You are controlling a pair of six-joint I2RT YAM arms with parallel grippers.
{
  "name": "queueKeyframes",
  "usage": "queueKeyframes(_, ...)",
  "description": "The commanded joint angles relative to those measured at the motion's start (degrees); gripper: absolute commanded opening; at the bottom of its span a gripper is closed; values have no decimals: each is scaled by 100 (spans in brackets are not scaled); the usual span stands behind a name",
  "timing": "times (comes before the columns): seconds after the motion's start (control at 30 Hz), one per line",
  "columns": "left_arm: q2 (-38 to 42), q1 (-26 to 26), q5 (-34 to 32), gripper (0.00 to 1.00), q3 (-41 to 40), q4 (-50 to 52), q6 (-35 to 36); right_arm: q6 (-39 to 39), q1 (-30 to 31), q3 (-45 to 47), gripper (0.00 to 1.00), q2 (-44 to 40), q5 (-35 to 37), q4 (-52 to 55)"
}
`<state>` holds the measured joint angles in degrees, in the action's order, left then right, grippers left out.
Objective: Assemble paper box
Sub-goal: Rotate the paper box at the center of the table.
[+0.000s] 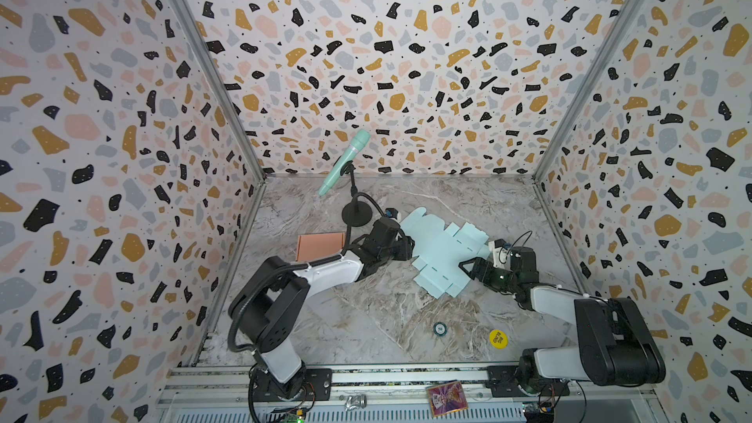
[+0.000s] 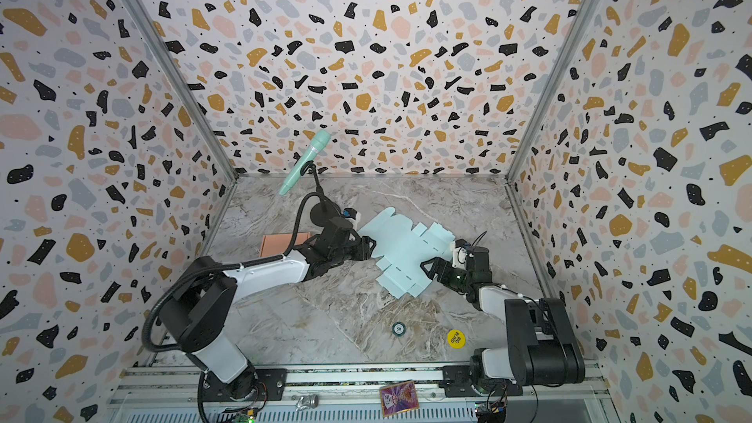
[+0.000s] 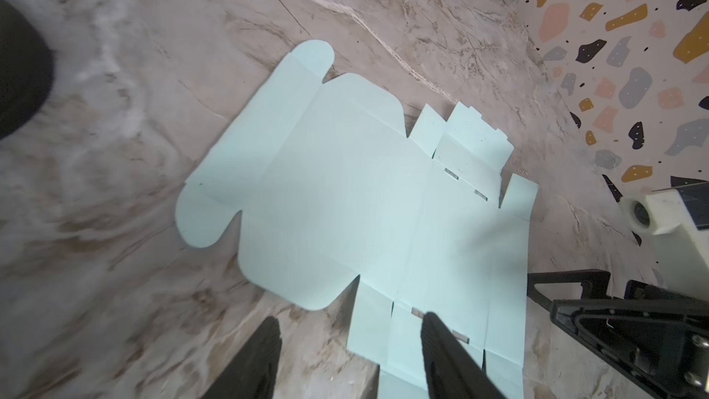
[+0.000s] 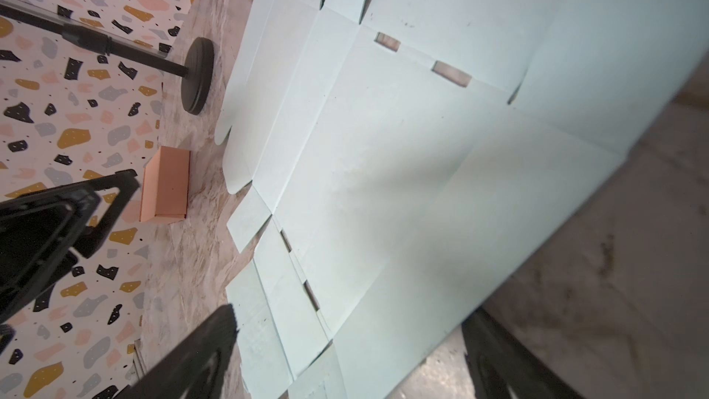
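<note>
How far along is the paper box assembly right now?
Done: nothing folded yet; the light blue box blank lies flat on the marble table, all flaps spread. In hand: the left tool and right tool sit at opposite edges of the blank, jaws apart, neither gripping it. Left: raising the walls, tucking tabs into the slots, closing the lid. An assembled orange box stands nearby.

Both top views bright, evenly lit, diffuse; shadows soft and short beside arms. Wide-angle distortion bends terrazzo-patterned walls (image 1: 101, 136) outward at edges. Left wrist view: motion blur smears grey marble-look tabletop (image 3: 115, 262). Right wrist view: pale mint flat cardboard box blank (image 4: 403, 166) soft-focused near lens, dim shadow in one corner.
</note>
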<state>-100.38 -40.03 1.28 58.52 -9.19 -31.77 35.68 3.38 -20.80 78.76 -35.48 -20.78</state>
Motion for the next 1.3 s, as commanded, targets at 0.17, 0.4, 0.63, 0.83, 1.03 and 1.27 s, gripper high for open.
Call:
queueKeyframes(0.17,-1433,-128,261,54,1099,-134,44,309,-168,195,83,415,-294,-439)
queueKeyframes(0.4,-1854,-258,196,51,1394,106,96,319,-213,59,75,557,-373,-664)
queueKeyframes(0.63,-1877,-351,103,51,1317,285,112,397,-279,34,64,753,-391,-964)
queueKeyframes(0.83,-1610,-418,47,51,960,229,-28,64,-282,-218,47,802,-153,-546)
queueKeyframes(1.03,-1303,-614,-104,51,584,290,-76,-422,-274,-601,29,932,160,-66)
queueKeyframes(1.27,-864,-901,-100,51,33,65,-318,-792,-273,-963,15,1174,240,307)
